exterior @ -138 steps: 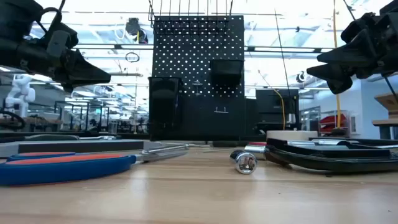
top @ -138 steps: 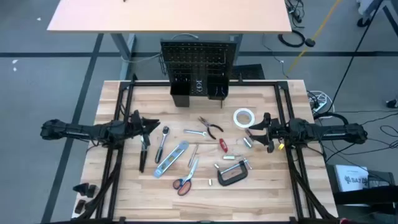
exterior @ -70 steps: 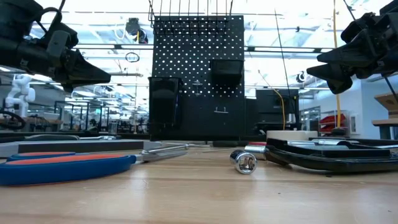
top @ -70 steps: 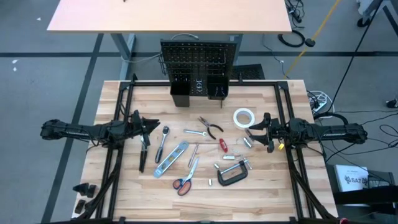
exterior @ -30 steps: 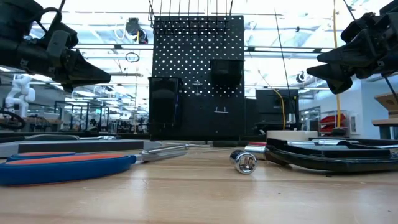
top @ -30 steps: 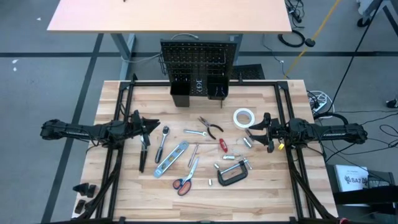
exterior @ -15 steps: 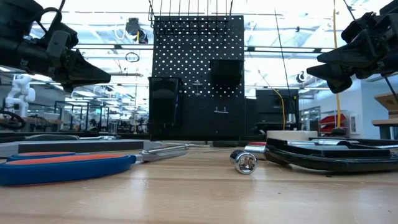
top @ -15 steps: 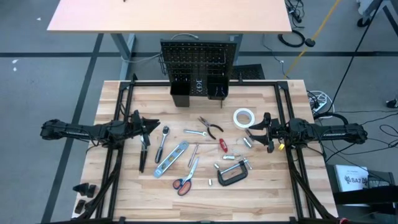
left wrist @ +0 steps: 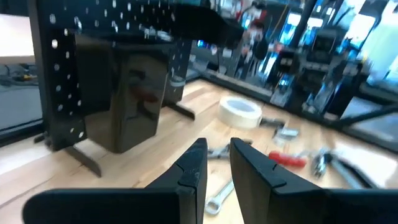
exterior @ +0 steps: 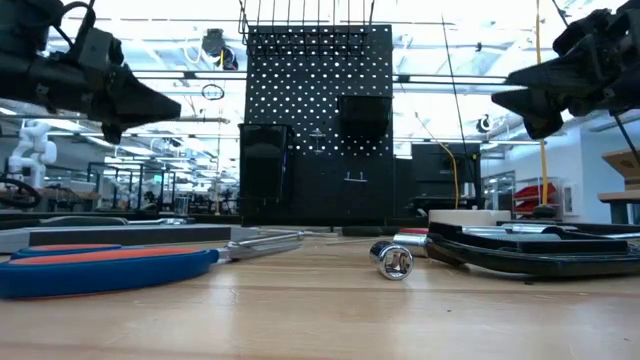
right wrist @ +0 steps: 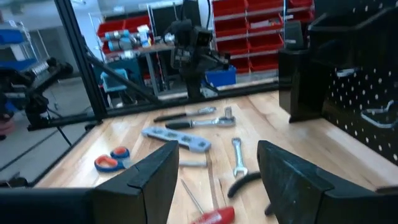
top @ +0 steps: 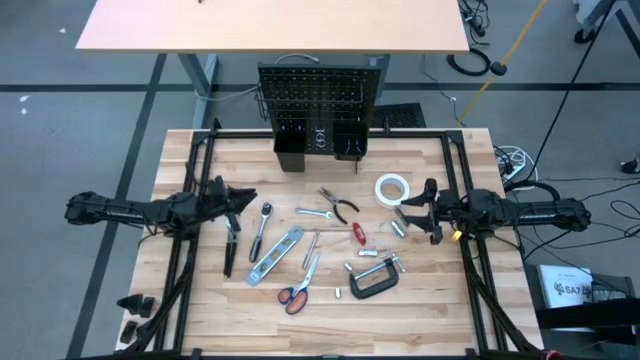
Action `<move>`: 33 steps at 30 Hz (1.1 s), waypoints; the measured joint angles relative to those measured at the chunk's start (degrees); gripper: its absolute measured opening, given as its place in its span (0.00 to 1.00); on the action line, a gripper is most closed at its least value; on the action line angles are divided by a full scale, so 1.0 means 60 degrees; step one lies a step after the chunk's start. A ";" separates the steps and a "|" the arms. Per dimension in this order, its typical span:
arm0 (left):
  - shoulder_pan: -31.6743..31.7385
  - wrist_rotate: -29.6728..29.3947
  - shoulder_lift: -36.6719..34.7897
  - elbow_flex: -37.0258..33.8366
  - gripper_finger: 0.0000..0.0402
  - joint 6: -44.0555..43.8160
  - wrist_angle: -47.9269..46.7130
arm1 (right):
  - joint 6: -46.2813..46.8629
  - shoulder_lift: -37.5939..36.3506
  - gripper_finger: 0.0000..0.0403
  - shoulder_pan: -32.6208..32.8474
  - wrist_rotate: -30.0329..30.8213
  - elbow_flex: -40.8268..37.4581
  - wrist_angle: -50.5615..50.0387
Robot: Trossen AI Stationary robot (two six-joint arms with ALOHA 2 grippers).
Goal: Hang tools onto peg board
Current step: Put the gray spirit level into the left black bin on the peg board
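Above the wooden desk (top: 200, 290), left fingers (left wrist: 193, 168) are hovering seemingly nearly closed, empty; right fingers (right wrist: 155, 174) spread, empty.

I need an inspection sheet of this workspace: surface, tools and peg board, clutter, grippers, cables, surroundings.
Surface: wooden table, tools scattered across its middle.
Job's things: peg board upright at the far edge, no tool seen hung on it; ratchet, utility knife, pliers, screwdriver, scissors, C-clamp and tape roll all lie on the table.
Clutter: small silver socket among the tools.
Grippers: left gripper slightly open, empty, above the table's left side; right gripper open, empty, near the tape roll.
Cables: cable bundle on the floor beside the table's right edge.
Surroundings: second tabletop beyond the peg board.
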 joint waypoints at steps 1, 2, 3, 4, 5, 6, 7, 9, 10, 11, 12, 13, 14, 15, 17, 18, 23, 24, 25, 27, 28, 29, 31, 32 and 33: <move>0.0002 -0.0003 0.0004 0.0000 0.18 -0.0002 0.0105 | 0.0133 0.0000 0.53 0.0000 0.0000 -0.0003 0.0101; 0.0002 0.0001 0.0004 0.0000 0.18 -0.0013 0.0221 | 0.0376 0.0000 0.53 0.0000 0.0000 -0.0001 0.0220; 0.0002 0.0024 0.0000 0.0000 0.18 -0.0024 0.0305 | 0.0739 0.0000 0.53 0.0000 0.0000 -0.0002 0.0364; 0.0002 0.0124 0.0000 0.0000 0.18 -0.0017 0.0347 | 0.1056 -0.0001 0.53 -0.0004 0.0011 -0.0004 0.0494; 0.0002 0.0304 0.0004 0.0000 0.18 -0.0017 0.0379 | 0.1265 0.0000 0.53 -0.0004 0.0124 0.0000 0.0625; 0.0002 0.0478 0.0004 0.0000 0.18 -0.0013 0.0464 | 0.1399 0.0000 0.53 -0.0003 0.0340 -0.0001 0.0750; 0.0000 0.0641 0.0001 0.0011 0.18 -0.0014 0.0537 | 0.1535 -0.0004 0.53 -0.0004 0.0524 -0.0004 0.0857; 0.0002 0.1016 0.0002 0.0072 0.18 0.0005 0.0384 | 0.1587 -0.0004 0.53 -0.0006 0.0697 0.0000 0.0975; 0.0000 0.1223 0.0006 0.0156 0.18 0.0087 0.0265 | 0.1590 -0.0004 0.53 -0.0007 0.0713 -0.0002 0.0981; 0.0000 0.1409 0.0007 0.0303 0.18 0.0264 0.0194 | 0.1602 0.0002 0.53 -0.0004 0.0710 0.0000 0.1029; -0.0002 0.1523 0.0007 0.0453 0.18 0.0466 0.0160 | 0.1619 0.0004 0.53 -0.0004 0.0710 -0.0001 0.1139; 0.0002 0.1567 0.0000 0.0596 0.18 0.0644 0.0094 | 0.1662 0.0000 0.53 -0.0004 0.0707 -0.0002 0.1317; 0.0002 0.1575 0.0014 0.0739 0.18 0.0853 0.0041 | 0.1708 0.0000 0.53 -0.0004 0.0695 0.0000 0.1511; 0.0002 0.1589 0.0052 0.0851 0.18 0.1076 0.0003 | 0.1734 0.0000 0.53 -0.0004 0.0674 0.0000 0.1688; 0.0002 0.1592 0.0153 0.1144 0.18 0.1521 -0.0066 | 0.1692 0.0004 0.53 -0.0004 0.0658 0.0003 0.1972; 0.0002 0.1593 0.0233 0.1320 0.18 0.1730 -0.0029 | 0.1584 0.0004 0.53 -0.0004 0.0657 0.0004 0.2128; 0.0002 0.1685 0.0756 0.2026 0.18 0.2299 -0.0071 | 0.1143 0.0004 0.53 -0.0004 0.0707 0.0025 0.2758; 0.0002 0.1774 0.0868 0.2155 0.18 0.2435 -0.0089 | 0.1121 0.0006 0.53 -0.0004 0.0707 0.0084 0.2765; 0.0002 0.1907 0.0988 0.2298 0.18 0.2566 -0.0209 | 0.1115 0.0042 0.53 -0.0004 0.0707 0.0147 0.2781; 0.0002 0.2110 0.1265 0.2613 0.18 0.2775 -0.0703 | 0.1148 0.0207 0.53 -0.0004 0.0702 0.0322 0.2772; -0.0001 0.2195 0.1422 0.2788 0.18 0.2825 -0.0980 | 0.1155 0.0339 0.53 -0.0004 0.0701 0.0429 0.2769; 0.0002 0.2253 0.1587 0.2939 0.18 0.2838 -0.1239 | 0.1156 0.0500 0.53 -0.0004 0.0686 0.0548 0.2738; 0.0002 0.2332 0.1949 0.3178 0.18 0.2839 -0.1707 | 0.1119 0.0900 0.53 -0.0004 0.0668 0.0864 0.2481; 0.0002 0.2352 0.2147 0.3278 0.18 0.2839 -0.1889 | 0.1065 0.1141 0.53 -0.0004 0.0659 0.1052 0.2260; 0.0002 0.2354 0.2333 0.3371 0.18 0.2817 -0.2061 | 0.1031 0.1409 0.53 -0.0004 0.0652 0.1250 0.2034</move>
